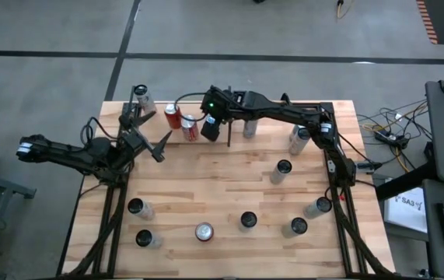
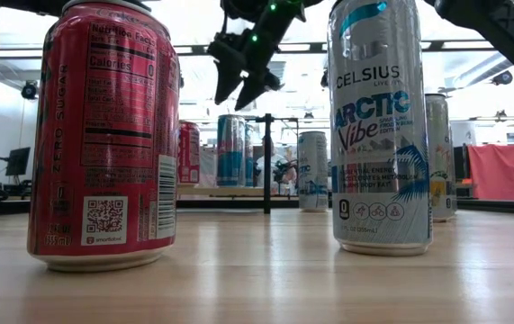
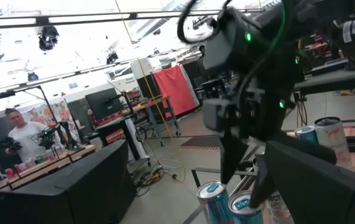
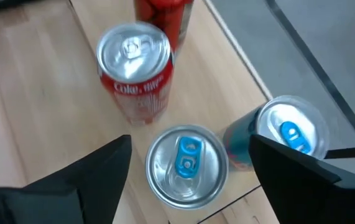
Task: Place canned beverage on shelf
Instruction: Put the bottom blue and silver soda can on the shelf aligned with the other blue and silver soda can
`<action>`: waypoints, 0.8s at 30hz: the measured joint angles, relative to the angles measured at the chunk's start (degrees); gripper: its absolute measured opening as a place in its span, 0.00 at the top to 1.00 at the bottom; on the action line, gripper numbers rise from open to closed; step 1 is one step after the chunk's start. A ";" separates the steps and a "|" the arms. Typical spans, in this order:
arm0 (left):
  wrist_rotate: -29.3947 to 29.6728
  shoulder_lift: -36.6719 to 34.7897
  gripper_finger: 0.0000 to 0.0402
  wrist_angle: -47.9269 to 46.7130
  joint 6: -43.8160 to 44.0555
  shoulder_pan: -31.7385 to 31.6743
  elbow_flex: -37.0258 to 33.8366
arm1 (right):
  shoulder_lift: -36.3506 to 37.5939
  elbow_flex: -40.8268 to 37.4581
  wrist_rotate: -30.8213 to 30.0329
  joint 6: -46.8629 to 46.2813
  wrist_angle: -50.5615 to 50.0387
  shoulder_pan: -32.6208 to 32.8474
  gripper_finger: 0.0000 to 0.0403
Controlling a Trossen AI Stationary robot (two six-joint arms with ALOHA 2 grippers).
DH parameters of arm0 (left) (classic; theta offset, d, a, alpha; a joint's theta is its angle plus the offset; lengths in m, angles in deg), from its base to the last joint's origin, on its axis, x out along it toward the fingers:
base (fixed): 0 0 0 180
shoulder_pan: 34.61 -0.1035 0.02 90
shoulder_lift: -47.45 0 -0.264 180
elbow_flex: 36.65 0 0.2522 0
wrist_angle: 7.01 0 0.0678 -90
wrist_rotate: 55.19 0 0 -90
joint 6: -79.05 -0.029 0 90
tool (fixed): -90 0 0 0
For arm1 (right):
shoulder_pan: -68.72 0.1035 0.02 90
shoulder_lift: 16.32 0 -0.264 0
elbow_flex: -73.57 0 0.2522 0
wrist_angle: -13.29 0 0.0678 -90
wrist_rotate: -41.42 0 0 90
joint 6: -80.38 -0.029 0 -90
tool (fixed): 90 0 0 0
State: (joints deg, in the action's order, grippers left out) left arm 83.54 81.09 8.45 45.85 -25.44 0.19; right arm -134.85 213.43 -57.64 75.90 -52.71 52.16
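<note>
Silver blue-tabbed can [image 4: 186, 165] sits between the right pincer's [image 4: 189, 177] spread fingers, hidden under it from above.

Silver can [image 2: 381, 126], low view — "CELSIUS", "ARCTIC Vibe".
Red can [image 2: 103, 135], low view — "ZERO SUGAR" up its side, "Calories" heading its nutrition panel, with a QR code and barcode.
Red can [image 4: 135, 68], right wrist view — "Coke".

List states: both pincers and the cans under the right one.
Right pincer: open, above a blue-tab can, not gripping.
Blue-tab can: upright, unopened.
Second blue-tab can: upright, unopened.
Coke can: upright, unopened.
Left pincer: open, empty, at the table's left.
</note>
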 joint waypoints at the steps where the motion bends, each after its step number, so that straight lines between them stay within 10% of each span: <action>1: 0.00 0.02 0.10 -0.17 -0.22 0.00 0.00 | 0.03 0.70 0.02 -0.03 -0.18 0.00 0.23; 8: 0.01 0.02 0.10 -0.64 -0.85 0.00 0.00 | 0.12 2.95 0.11 -0.08 -0.22 0.00 0.41; 18: 0.00 0.02 0.10 -0.60 -0.87 0.00 0.00 | -1.15 1.11 0.30 1.05 -1.24 0.02 0.94; 24: 0.00 0.02 0.10 -0.56 -1.15 0.00 0.02 | -2.34 0.91 0.06 1.06 -2.16 0.00 0.97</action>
State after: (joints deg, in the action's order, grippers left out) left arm 83.54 81.12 7.89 44.70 -25.44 0.21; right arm -137.19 214.34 -57.57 76.96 -54.87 52.16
